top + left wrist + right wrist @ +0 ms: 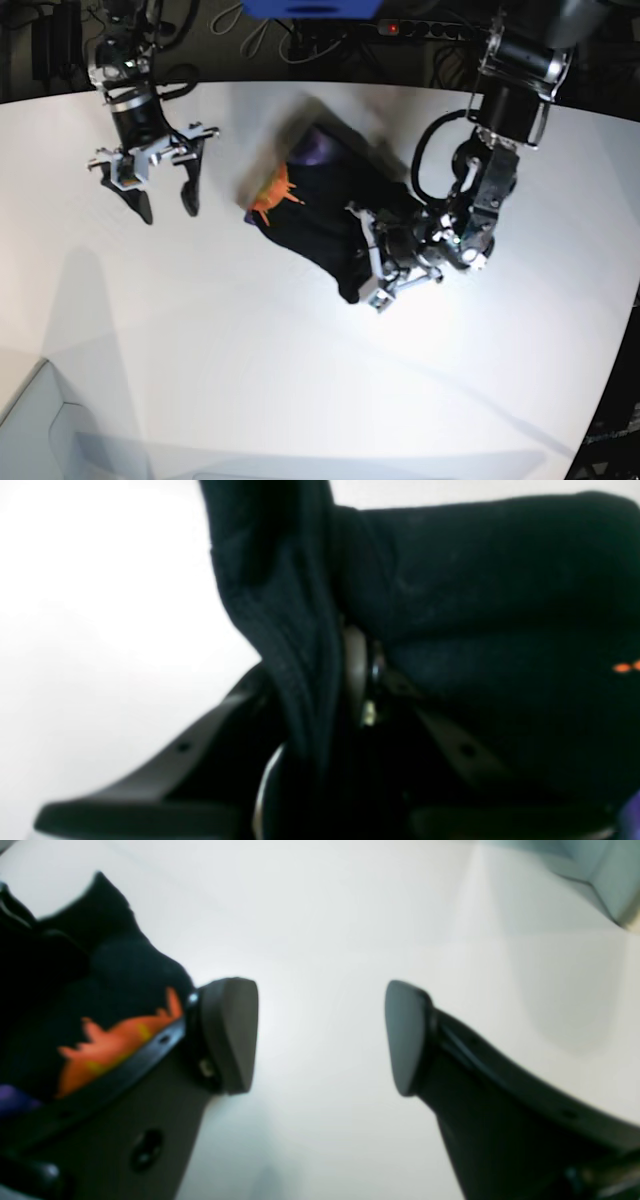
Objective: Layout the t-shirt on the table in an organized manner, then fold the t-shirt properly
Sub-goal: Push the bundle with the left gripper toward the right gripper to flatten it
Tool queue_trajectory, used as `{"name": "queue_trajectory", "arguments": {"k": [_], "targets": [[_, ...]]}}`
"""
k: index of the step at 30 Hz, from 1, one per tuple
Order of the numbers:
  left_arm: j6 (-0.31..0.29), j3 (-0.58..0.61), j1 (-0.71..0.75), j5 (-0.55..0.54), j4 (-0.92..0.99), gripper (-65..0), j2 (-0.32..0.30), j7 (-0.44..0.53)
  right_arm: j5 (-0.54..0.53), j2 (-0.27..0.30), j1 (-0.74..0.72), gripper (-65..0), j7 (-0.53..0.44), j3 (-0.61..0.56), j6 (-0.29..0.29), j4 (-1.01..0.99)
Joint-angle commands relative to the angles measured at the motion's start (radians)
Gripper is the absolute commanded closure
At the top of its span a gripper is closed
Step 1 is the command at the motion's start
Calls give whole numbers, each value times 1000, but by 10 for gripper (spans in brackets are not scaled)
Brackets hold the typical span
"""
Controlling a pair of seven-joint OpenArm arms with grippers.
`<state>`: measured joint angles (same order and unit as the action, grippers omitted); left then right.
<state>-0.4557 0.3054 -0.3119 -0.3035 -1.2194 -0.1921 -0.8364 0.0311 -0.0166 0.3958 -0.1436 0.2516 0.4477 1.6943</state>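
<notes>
Left gripper [372,262] is pinched on the crumpled black cotton t-shirt [330,205] mid white table [200,340]; its wrist view and the base view show that. Right gripper [322,1037] hangs wide open, empty.

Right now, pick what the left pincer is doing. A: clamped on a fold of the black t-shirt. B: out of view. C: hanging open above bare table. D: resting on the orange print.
A: the left pincer pinches black t-shirt fabric between its fingers.
</notes>
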Motion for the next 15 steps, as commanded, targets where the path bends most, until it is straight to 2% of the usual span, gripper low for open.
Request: {"name": "queue_trajectory", "arguments": {"k": [1,5,15], "targets": [[2,36,-31,27,-12,0,4,30,-44,2,7,-400,-37,12,7,20],[2,176,-85,82,14,0,6,133,-159,2,33,-400,-31,85,7,11],[1,558,-264,86,151,-1,47,335,-168,2,101,-400,-37,120,7,17]]}}
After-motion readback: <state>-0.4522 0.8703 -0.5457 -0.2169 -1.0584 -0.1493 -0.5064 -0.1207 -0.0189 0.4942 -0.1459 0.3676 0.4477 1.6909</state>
